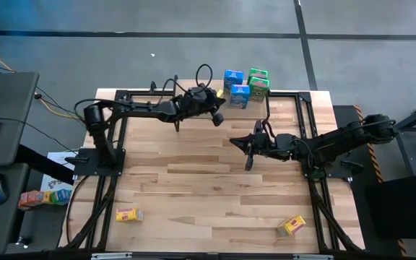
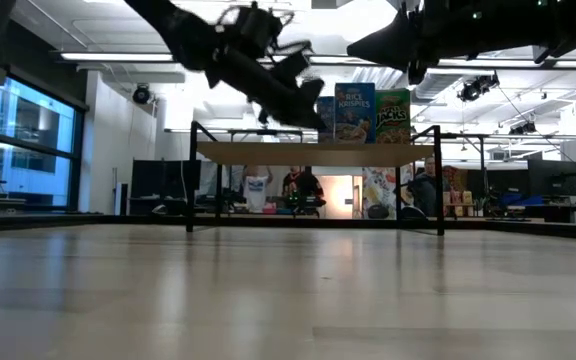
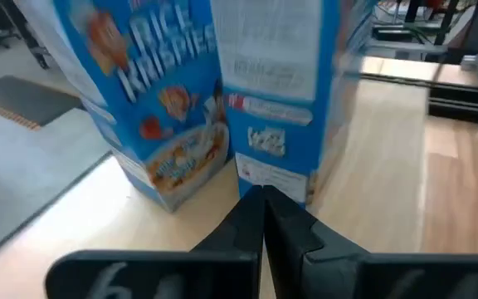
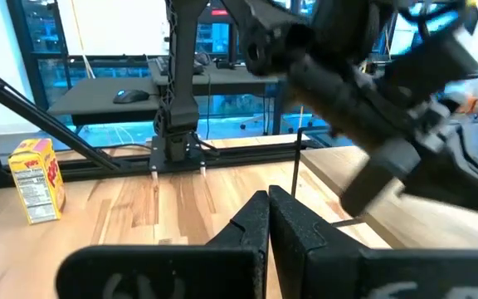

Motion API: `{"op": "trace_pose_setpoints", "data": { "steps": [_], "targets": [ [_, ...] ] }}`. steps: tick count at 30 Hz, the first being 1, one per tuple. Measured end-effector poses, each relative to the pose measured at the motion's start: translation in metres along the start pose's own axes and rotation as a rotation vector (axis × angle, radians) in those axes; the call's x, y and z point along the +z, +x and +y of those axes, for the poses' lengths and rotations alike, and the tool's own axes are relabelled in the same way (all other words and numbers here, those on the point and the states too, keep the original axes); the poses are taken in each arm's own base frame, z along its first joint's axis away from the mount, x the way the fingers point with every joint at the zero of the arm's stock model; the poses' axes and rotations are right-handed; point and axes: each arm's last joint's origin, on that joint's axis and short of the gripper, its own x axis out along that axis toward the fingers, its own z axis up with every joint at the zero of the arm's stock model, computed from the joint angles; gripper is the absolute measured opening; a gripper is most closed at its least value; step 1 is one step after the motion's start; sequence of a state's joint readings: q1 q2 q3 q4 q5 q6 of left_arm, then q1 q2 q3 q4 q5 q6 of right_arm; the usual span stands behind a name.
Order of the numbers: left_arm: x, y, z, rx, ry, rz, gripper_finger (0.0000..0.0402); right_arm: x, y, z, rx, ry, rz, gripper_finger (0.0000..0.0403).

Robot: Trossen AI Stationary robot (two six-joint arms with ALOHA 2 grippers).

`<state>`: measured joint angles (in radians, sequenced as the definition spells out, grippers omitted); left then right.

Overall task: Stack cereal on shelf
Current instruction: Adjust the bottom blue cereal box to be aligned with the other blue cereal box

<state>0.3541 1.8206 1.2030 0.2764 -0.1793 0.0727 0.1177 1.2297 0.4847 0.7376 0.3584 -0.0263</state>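
Now, shelf: small light-wood riser [image 1: 280, 97] on black legs, far side of plank counter [image 1: 215, 188], carrying two blue boxes [image 1: 239, 95] and two green boxes [image 1: 258, 86].
Left gripper [image 1: 217, 119]: fingers pressed together, empty, just left of the blue boxes.
Right gripper [image 1: 249, 160]: pressed together, empty, mid-counter.
Remaining cereal: yellow box near left [image 1: 128, 214], yellow box near right [image 1: 292, 226].
Key relation: right yellow box lies near-right of the right gripper, closest to that arm.

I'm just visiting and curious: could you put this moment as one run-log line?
left gripper: shut, empty, at blue cereal boxes on shelf | right gripper: shut, empty, mid-table | green boxes: on shelf | yellow boxes: on tabletop
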Motion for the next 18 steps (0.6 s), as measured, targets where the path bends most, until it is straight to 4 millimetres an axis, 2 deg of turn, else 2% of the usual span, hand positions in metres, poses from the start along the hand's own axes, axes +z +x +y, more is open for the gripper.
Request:
{"op": "trace_pose_setpoints", "data": {
  "steps": [4,9,11,15,18],
  "targets": [
    [0.022,-0.027,0.003,-0.008,0.032,-0.004,0.0,0.002,0.0,-0.002,-0.063,-0.041,-0.017,0.0],
    [0.04,-0.074,0.007,-0.076,0.028,-0.099,0.0,0.002,-0.003,-0.011,-0.387,-0.024,0.002,0.0],
    [0.034,-0.093,0.009,-0.114,0.008,-0.148,0.0,0.002,-0.003,-0.012,-0.506,-0.041,0.042,0.0],
    [0.011,-0.128,0.009,-0.168,-0.043,-0.221,0.0,0.016,0.001,-0.009,-0.684,-0.093,0.128,0.0],
    [-0.007,-0.149,0.006,-0.196,-0.06,-0.226,0.0,0.027,0.007,-0.014,-0.746,-0.082,0.206,0.0]
  ]
}}
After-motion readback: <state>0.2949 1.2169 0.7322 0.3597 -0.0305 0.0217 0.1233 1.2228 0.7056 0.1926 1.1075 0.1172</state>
